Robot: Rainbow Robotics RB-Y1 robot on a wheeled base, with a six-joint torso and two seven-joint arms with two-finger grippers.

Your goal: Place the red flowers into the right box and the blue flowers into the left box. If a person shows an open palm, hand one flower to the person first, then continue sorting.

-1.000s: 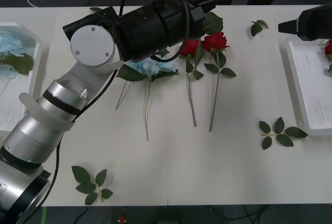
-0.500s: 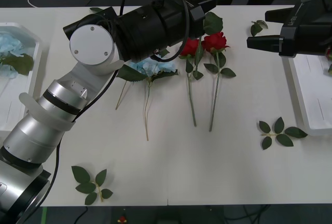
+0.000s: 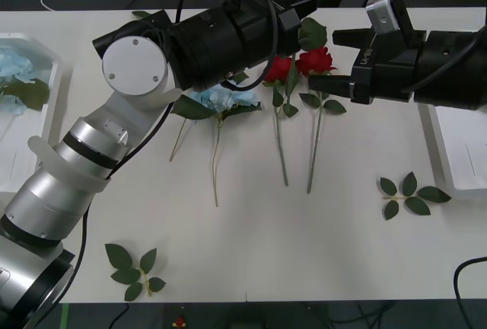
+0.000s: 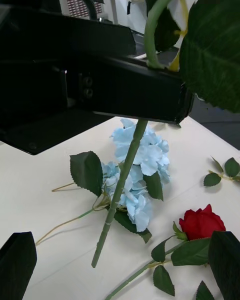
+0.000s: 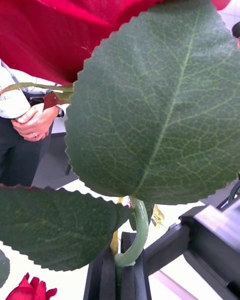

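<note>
Worktop (image 3: 251, 245): white, spanning the front view; loose leaf sprigs (image 3: 411, 194) are scattered at lower left and right of centre.
Left box (image 3: 42, 116): seen at the left edge of the front view, with pale blue blooms already inside.
Right box (image 3: 449, 146): seen at the right edge, partly covered by the right arm.
Left tool (image 3: 293, 18): raised at upper centre, clenched on a red flower (image 5: 75, 25) by its stem.
Right tool (image 3: 335, 61): at upper right of centre, released with fingers spread, beside the bloom of the nearer of two red flowers (image 3: 314, 62) lying at centre.
Blue flower (image 3: 223, 100): lies on the worktop just left of the roses, partly under the left arm.
Step in hand: judged to be the right tool's approach to the hanging stem of the rose that the left tool holds aloft, to take it over.
Next move: judged to call for moving the open fingers further left around the hanging stem, then closing.
View differences: the left wrist view shows the clamped stem and a person's hands (image 5: 32, 122) clasped in the background, not an open palm; the right wrist view shows the held stem hanging over the blue flower.
</note>
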